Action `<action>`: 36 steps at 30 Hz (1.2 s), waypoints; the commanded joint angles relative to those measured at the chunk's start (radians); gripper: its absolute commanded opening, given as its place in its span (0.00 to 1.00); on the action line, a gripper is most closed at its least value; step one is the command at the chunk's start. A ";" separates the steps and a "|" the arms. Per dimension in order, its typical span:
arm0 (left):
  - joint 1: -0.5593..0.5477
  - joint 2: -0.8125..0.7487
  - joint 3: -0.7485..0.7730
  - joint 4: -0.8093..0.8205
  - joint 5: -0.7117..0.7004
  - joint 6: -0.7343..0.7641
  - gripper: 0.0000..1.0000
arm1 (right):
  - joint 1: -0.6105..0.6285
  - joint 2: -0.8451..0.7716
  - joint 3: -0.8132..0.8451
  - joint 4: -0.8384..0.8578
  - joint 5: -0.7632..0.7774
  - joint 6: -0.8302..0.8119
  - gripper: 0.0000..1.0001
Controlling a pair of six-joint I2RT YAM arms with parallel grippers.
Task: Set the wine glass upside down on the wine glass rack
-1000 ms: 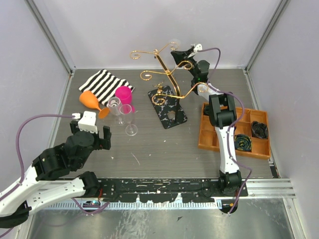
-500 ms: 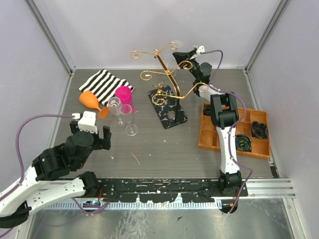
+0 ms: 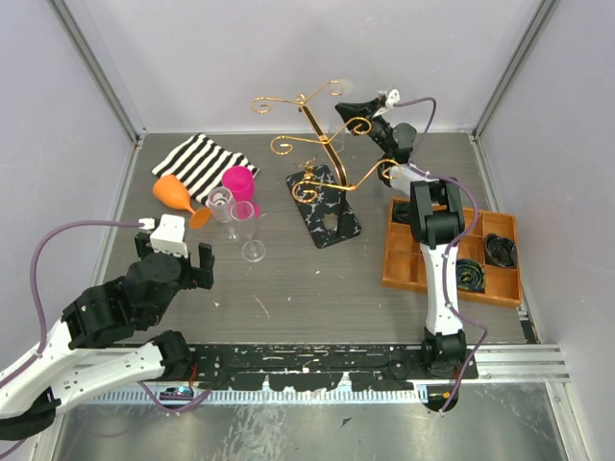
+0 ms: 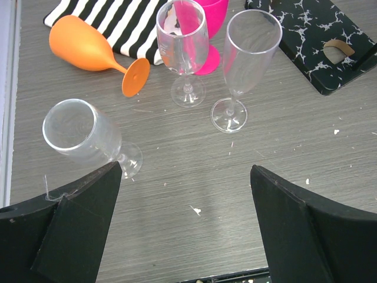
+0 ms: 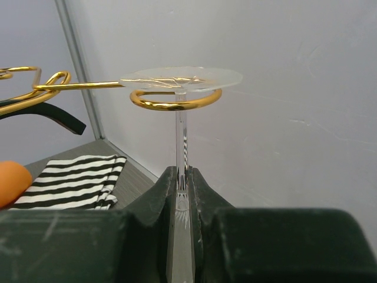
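Over the last second the right arm has swung its wrist a little to the right at the far side of the table, and the right pincer (image 5: 181,177) has moved with it beside the rack (image 3: 317,120). Its jaws stay pinched on the stem of the wine glass (image 5: 181,127). From the right wrist camera, the glass is already foot-up. The stem runs up through one gold spiral loop (image 5: 175,101), and the round foot lies flat just over that loop; I cannot tell whether it bears on the wire yet. I judge the hanging to be nearly done, so what remains is to let the foot settle, let go and back away without dragging the stem.

The left pincer (image 4: 185,194) hangs spread wide over the near left of the table, holding nothing, and it has not moved.

- **Glasses:** I count six. One is at the rack and five are on the table to the left:
  - an orange glass (image 4: 82,44) lying on its side
  - a pink glass (image 4: 206,17) standing
  - a clear wine goblet (image 4: 184,47) standing
  - a clear flute (image 4: 247,53) standing
  - a clear glass (image 4: 82,132) standing
- **Other items:** there is one striped cloth (image 3: 197,158) at the far left.
- **Tray:** one orange tray (image 3: 404,252) sits at the right, with two dark round pieces in it.
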 commanded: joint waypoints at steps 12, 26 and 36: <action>-0.003 0.008 -0.009 0.036 0.009 0.011 0.98 | 0.003 -0.059 0.067 -0.007 -0.131 -0.033 0.01; -0.002 0.010 -0.009 0.038 0.010 0.012 0.98 | 0.011 -0.088 0.041 -0.040 -0.106 -0.088 0.38; -0.003 -0.003 -0.007 0.031 -0.001 0.009 0.98 | -0.014 -0.147 -0.049 0.061 -0.085 -0.034 0.64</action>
